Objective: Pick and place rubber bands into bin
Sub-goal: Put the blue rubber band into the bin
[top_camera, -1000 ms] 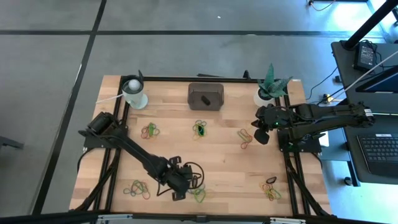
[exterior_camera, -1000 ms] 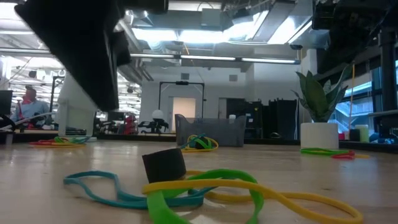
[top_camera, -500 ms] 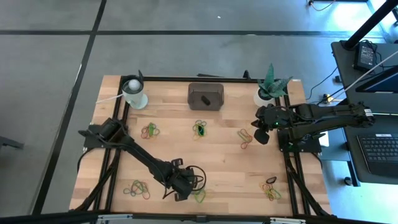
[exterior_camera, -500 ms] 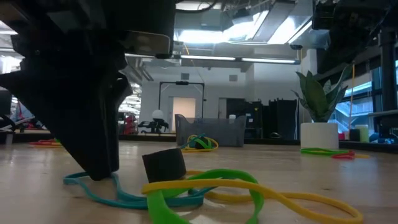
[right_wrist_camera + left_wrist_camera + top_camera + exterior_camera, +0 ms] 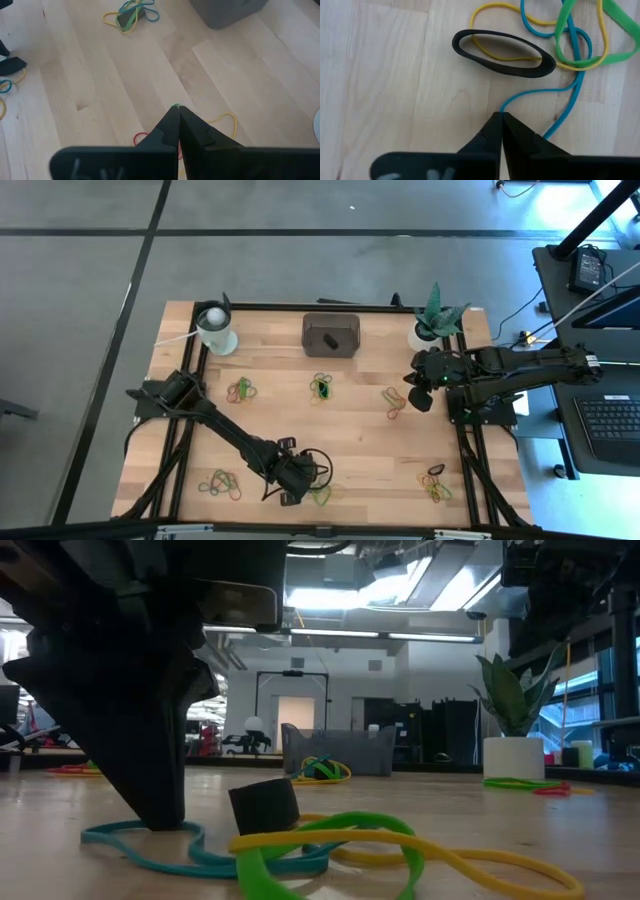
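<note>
In the left wrist view my left gripper [image 5: 501,116] is shut, tips down on the wood, pinching a blue rubber band [image 5: 566,111] that leads out of the tips. Just beyond lie a black band [image 5: 502,52], a yellow band [image 5: 485,12] and a green band [image 5: 580,30], tangled together. From above, this gripper [image 5: 289,484] is near the table's front edge beside that pile [image 5: 318,493]. The bin [image 5: 331,334] stands at the back middle. My right gripper [image 5: 420,387] waits shut above a pile [image 5: 394,402] at the right; a green speck shows at its tips [image 5: 175,107].
More band piles lie at front left [image 5: 220,483], mid left [image 5: 243,390], centre [image 5: 322,388] and front right [image 5: 435,483]. A white cup [image 5: 215,328] stands at the back left and a potted plant [image 5: 427,328] at the back right.
My left gripper came down onto the table, opened, then shut on the blue band. In the low view the band's loop has shifted left. The right arm has not moved.
</note>
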